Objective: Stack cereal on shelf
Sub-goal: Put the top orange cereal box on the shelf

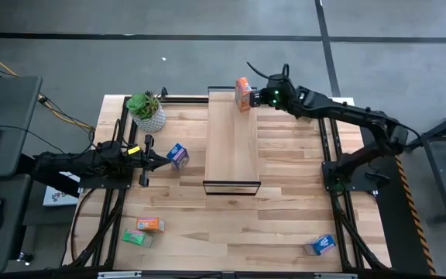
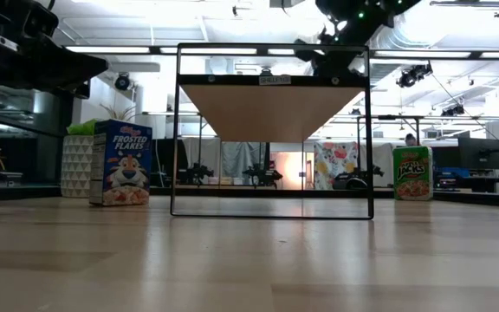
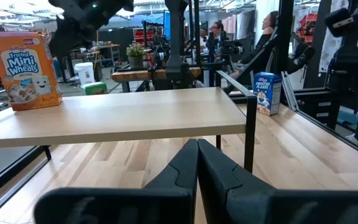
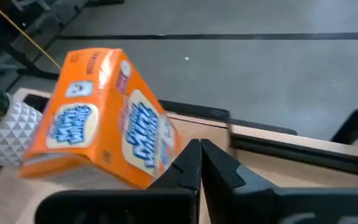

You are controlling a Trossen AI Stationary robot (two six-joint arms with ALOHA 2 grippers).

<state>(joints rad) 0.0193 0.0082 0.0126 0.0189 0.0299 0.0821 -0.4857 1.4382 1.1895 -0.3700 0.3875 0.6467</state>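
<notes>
One wide wooden table (image 1: pixel 285 225) of pale planks carries everything; on it stands one shelf (image 1: pixel 232 139), a long narrow light-wood plank on a thin black metal frame, running from the table's 12 o'clock edge toward its centre. Two dark arms work over it. The right gripper (image 1: pixel 259 96) hovers at the shelf's 12 o'clock end with its fingers pressed together on nothing, just beside an orange box. The left gripper (image 1: pixel 159 160) waits at 9 o'clock of the shelf, fingers likewise closed and empty. One potted plant (image 1: pixel 146 110) in a white patterned pot sits near the table's 11 o'clock corner.

Five small cardboard cereal boxes show from above. One orange box (image 1: pixel 243 94) stands upright on the shelf's far end. One blue box (image 1: pixel 178 156) stands on the table just beside the left gripper's tip. A second orange box (image 1: pixel 150 225) and a green box (image 1: pixel 138 239) lie side by side near 7 o'clock, and a second blue box (image 1: pixel 319 246) lies near 5 o'clock. Most of the shelf's plank is bare, and the tabletop at 3 o'clock of the shelf lies open.
</notes>
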